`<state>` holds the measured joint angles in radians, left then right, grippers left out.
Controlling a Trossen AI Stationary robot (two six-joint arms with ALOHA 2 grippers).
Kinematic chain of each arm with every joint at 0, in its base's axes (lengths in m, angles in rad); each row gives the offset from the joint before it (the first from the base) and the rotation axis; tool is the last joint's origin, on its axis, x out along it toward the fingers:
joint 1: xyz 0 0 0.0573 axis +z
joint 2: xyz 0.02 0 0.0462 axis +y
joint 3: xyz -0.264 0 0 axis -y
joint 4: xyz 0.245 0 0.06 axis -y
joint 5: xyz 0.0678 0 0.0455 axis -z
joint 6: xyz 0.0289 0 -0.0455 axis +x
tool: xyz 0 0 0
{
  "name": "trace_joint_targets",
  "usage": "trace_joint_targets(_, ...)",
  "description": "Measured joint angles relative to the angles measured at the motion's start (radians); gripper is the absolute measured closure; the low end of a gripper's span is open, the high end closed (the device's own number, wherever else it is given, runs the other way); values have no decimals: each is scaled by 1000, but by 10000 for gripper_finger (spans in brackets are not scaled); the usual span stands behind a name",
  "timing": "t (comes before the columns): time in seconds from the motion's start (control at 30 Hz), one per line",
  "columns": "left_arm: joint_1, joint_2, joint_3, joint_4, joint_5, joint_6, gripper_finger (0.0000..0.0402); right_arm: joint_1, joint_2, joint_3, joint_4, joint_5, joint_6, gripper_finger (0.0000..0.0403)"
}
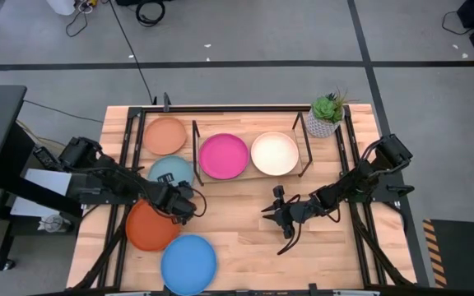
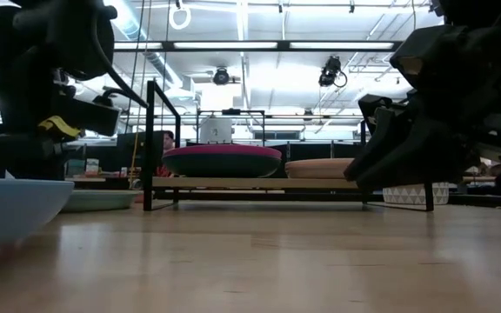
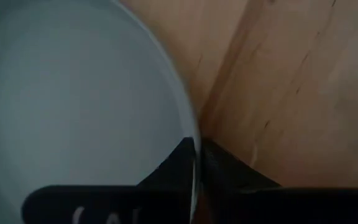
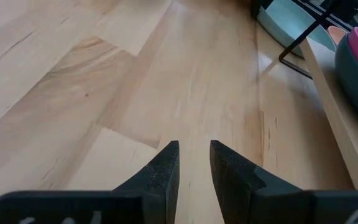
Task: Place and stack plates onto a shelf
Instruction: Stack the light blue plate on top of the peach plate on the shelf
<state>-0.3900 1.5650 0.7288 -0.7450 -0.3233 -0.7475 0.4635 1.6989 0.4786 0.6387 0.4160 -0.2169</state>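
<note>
Left of the shelf (image 1: 250, 168), on the surface (image 1: 245, 238): peach plate (image 1: 164, 135) at the far corner, light teal plate (image 1: 169, 172) just beside the shelf's left end, orange plate (image 1: 150, 225) and blue plate (image 1: 188, 263) nearer the front. Left hand (image 1: 186, 204) down at the light teal plate's near rim; in the left wrist view, fingers (image 3: 174, 167) clenched on that rim, one inside, one outside. On the shelf: magenta plate (image 1: 223, 155) on the left, cream plate (image 1: 275, 153) on the right. In front of the shelf, right hand (image 1: 275, 212) low over bare wood, grasping nothing, fingers released only a narrow gap apart.

Likely risks: thin rim slipping from the pinch on lifting; plate edge catching the shelf's black end rods on the way in.

Seen only in the low and right wrist views: a dark teal plate (image 4: 357, 71) under the magenta one. Rim pinch plain only in the left wrist view.
</note>
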Motion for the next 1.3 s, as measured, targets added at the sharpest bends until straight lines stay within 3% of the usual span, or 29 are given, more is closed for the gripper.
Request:
trace_joint_targets(0.3, 1, -7, 54, -112, 31, 1, 387, 0, 0, 0, 3, 0, -2, 307)
trace_joint_targets(0.67, 0, -7, 339, -554, 12, -44, 387, 0, 0, 0, 2, 0, -3, 307)
trace_joint_targets(0.9, 1, -9, 492, -832, -113, -193, 386, 0, 0, 0, 3, -2, -3, 307)
trace_joint_targets(1.17, 47, -3, 600, -823, -259, -160, 385, 0, 0, 0, 3, -2, -3, 307)
trace_joint_targets(1.3, 64, -5, 656, -824, -412, -129, 385, 0, 0, 0, 3, -3, -3, 307)
